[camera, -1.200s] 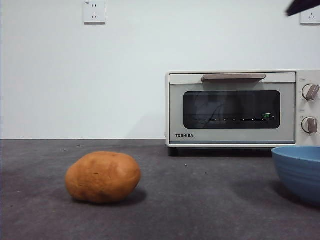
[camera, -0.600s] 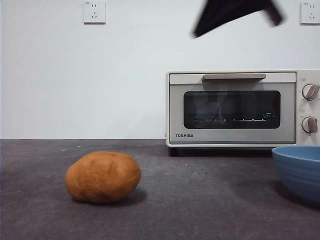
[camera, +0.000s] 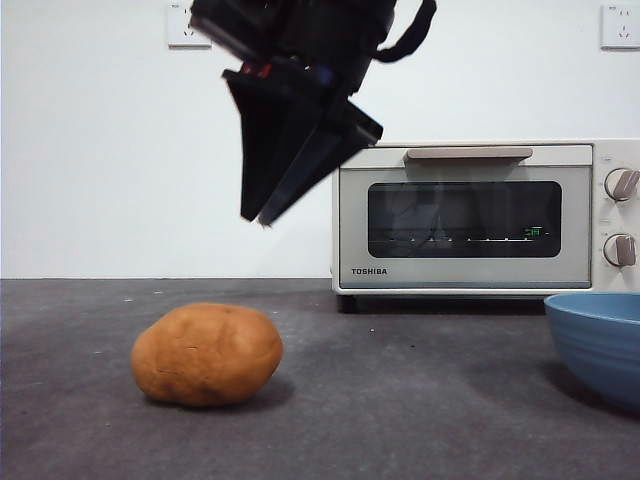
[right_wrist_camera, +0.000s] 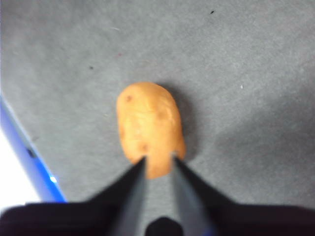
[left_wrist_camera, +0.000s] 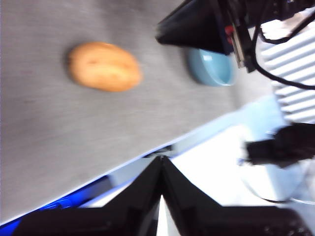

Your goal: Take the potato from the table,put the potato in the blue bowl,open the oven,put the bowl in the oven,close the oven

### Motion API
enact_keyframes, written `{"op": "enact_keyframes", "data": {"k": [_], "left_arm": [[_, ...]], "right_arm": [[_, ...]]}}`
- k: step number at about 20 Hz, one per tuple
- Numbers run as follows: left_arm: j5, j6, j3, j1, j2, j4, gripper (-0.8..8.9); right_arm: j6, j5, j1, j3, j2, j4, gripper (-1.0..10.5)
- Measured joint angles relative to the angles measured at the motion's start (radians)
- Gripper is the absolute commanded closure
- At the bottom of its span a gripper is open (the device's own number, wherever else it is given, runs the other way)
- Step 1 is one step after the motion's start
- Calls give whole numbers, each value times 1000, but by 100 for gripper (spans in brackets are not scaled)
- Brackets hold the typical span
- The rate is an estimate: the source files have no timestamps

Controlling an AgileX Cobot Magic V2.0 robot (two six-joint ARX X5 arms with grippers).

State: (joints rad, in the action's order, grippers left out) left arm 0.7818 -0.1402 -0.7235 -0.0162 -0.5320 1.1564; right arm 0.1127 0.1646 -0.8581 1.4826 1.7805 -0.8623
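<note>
Swinging in from the upper right since half a second before, the right gripper (camera: 262, 217) hung above the potato (camera: 206, 354) on the table (camera: 400, 400), its jaws slightly parted and empty. "TOSHIBA" showed on the shut oven (camera: 480, 215). The blue bowl (camera: 598, 340) was cut off at the edge. The left gripper (left_wrist_camera: 161, 162) waited clenched.

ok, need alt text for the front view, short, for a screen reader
A black robot gripper hangs in the air above an orange-brown potato lying on a dark grey table, not touching it. Behind, to the right, stands a cream toaster oven with its door shut, and a blue bowl is cut off by the right edge.
</note>
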Motion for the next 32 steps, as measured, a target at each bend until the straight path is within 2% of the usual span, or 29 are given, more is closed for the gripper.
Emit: {"op": "enact_keyframes", "data": {"k": [3,5,8,13,22,23,24,26,27,32], "left_arm": [[-140,50,-55,0,-1,90,819],[-221,98,-76,0,0,151,819],[-248,136,-88,0,0,158,819],[-248,152,-88,-1,-10,154,819],[-249,156,-88,-1,-10,138,818],[-249,156,-88,-1,-10,138,818],[-249,156,-88,-2,-10,137,818],[-249,156,-88,-2,-10,137,818],[-249,156,-88,-2,-10,137,818],[-249,156,-88,-2,-10,137,818]], "right_arm": [[26,-2,-12,0,21,12,347],[46,-8,-22,0,24,50,280],[68,-23,-42,0,24,103,280],[102,-27,-61,3,43,123,280],[113,-27,-69,6,245,116,296],[113,-27,-69,6,251,113,365],[112,-27,-69,6,254,106,500],[105,-27,-70,6,254,100,850],[92,-27,-70,6,254,100,973],[54,-38,-69,6,197,54,948]]}}
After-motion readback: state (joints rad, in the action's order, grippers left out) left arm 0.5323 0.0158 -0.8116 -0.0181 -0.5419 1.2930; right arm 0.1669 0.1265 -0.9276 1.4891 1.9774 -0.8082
